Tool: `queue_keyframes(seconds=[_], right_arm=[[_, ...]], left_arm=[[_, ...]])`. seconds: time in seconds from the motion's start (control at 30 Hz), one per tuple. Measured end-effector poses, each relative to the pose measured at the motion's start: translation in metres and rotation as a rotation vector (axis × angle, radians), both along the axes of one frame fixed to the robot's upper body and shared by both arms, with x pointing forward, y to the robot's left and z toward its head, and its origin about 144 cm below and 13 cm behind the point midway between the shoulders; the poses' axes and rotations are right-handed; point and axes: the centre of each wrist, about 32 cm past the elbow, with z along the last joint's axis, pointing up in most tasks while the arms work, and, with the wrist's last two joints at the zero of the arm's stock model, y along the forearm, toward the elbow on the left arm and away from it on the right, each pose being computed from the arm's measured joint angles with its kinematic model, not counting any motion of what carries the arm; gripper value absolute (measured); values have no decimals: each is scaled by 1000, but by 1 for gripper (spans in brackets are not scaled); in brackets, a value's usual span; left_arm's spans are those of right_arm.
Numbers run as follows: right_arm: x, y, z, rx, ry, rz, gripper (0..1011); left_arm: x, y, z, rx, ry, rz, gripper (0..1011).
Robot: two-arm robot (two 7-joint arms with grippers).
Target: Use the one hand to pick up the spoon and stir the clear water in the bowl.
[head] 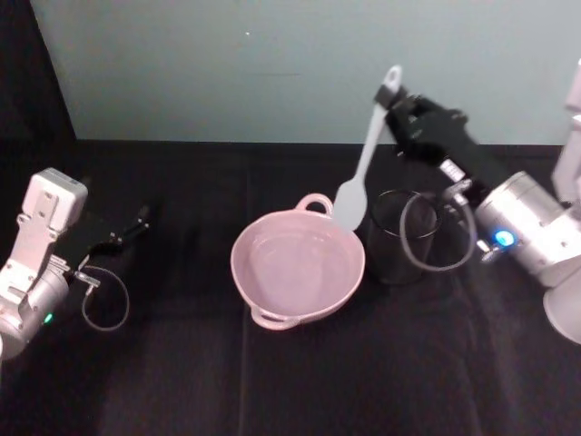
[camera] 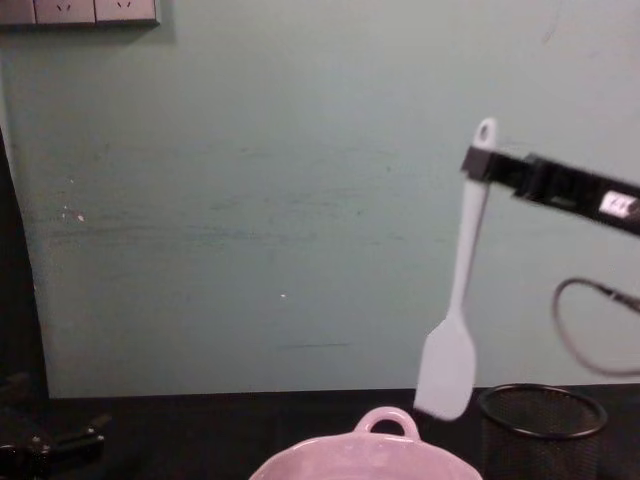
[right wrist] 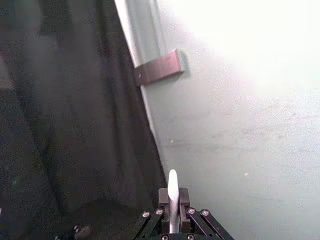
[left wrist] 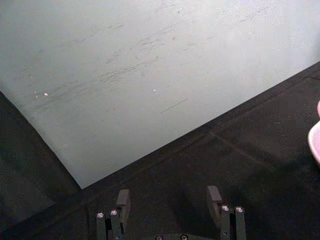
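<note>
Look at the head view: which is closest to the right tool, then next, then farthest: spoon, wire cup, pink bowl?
1. Long white plastic spoon, clamped in the right tool.
2. Black wire-mesh cup, on the table under that arm.
3. Wide pale pink bowl, left of the cup.

Head view: high, looking forward and down; bowl (head: 298, 265) central, spoon (head: 361, 173) at 1 o'clock of it.
Chest view: low, level, facing the wall (camera: 250, 200); shares bowl (camera: 360, 455), spoon (camera: 455, 300), mesh cup (camera: 542, 425).
Left wrist view: close over the table (left wrist: 225, 165), facing the wall.
Right wrist view: close behind the spoon handle (right wrist: 172, 197), facing the wall.
</note>
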Motion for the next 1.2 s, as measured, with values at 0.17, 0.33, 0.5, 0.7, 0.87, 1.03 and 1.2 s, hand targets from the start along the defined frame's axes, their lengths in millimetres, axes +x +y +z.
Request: queue_keyframes(seconds=[0.17,0.33,0.5,0.7,0.87,1.03,1.2], right_arm=[[-2,-17,7,38,-7,-44,114],[-3,-34,9,78,-2,-101,114],[4,-50,3,107,27,-150,114],[14,-57,-9,107,71,-171,114],[18,-56,-19,107,117,-148,114],[21,-53,-33,107,171,-121,114],[22,-54,-41,96,205,-115,114]], left_arm=[[0,0,0,0,0,0,1011],[0,0,0,0,0,0,1011],[0,0,0,0,0,0,1011],[0,0,0,0,0,0,1011],[0,0,0,0,0,0,1011],[0,0,0,0,0,0,1011],[0,0,0,0,0,0,1011]])
